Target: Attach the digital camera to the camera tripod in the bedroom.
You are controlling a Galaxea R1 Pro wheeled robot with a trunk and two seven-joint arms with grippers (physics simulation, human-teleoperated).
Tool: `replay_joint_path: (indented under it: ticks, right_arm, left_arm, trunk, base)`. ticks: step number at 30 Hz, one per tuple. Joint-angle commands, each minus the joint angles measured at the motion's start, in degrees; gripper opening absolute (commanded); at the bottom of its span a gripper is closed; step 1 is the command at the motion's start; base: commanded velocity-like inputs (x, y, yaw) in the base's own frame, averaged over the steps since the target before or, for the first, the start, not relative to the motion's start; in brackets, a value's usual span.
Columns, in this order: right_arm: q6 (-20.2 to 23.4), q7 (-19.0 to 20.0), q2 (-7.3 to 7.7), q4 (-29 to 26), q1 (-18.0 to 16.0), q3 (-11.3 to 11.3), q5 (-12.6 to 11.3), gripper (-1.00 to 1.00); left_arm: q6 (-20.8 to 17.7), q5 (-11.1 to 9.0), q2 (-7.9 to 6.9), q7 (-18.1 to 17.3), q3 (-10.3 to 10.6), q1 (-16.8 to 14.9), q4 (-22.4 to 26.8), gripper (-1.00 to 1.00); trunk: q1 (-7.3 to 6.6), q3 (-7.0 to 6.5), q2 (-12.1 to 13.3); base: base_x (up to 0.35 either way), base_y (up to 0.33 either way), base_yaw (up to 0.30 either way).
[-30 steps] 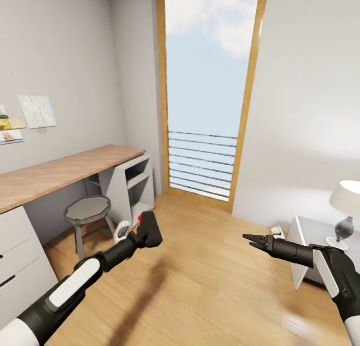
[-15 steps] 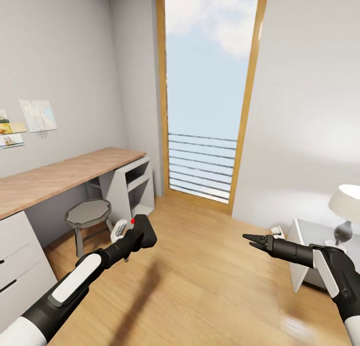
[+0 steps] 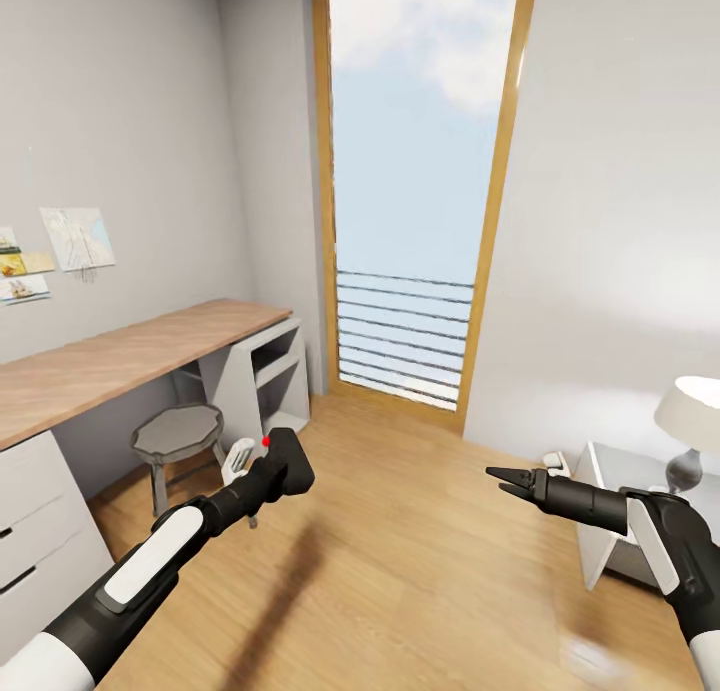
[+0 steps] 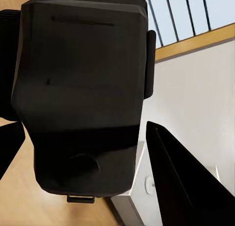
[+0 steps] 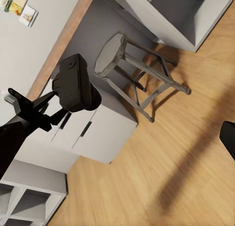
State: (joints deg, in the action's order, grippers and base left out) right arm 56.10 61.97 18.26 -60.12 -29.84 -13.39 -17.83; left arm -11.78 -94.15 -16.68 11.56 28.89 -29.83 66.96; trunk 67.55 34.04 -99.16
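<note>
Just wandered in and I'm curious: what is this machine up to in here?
It's a two-armed robot carrying a small black camera through a bedroom. Its left tool is clamped on the camera, held out over the wood floor near a desk and stool. The right tool is held out in front with nothing in it. The camera isn't mounted on anything yet.

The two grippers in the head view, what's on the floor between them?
Nothing: between the left gripper, shut on the camera, and the right gripper, the head view shows bare wood floor.
</note>
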Motion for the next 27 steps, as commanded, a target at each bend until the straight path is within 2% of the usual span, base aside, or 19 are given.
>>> replay_joint_path:
  ticks: [1,27]
  right_arm:
    - [0.22,0.23,0.01,0.0,-0.04,-0.05,0.04,1.0]
    - [-0.16,-0.33,-0.07,0.0,-0.04,0.08,0.07,1.0]
  left_arm:
    - [-0.01,-0.33,-0.04,0.26,0.07,-0.05,0.1,-1.0]
    - [0.01,-0.32,0.05,-0.4,0.11,-0.05,0.41,-1.0]
  trunk:
    - [-0.23,-0.12,0.38]
    - [-5.94,-4.79,10.81]
  base:
    - [0.0,0.0,0.0]
    - [0.0,0.0,0.0]
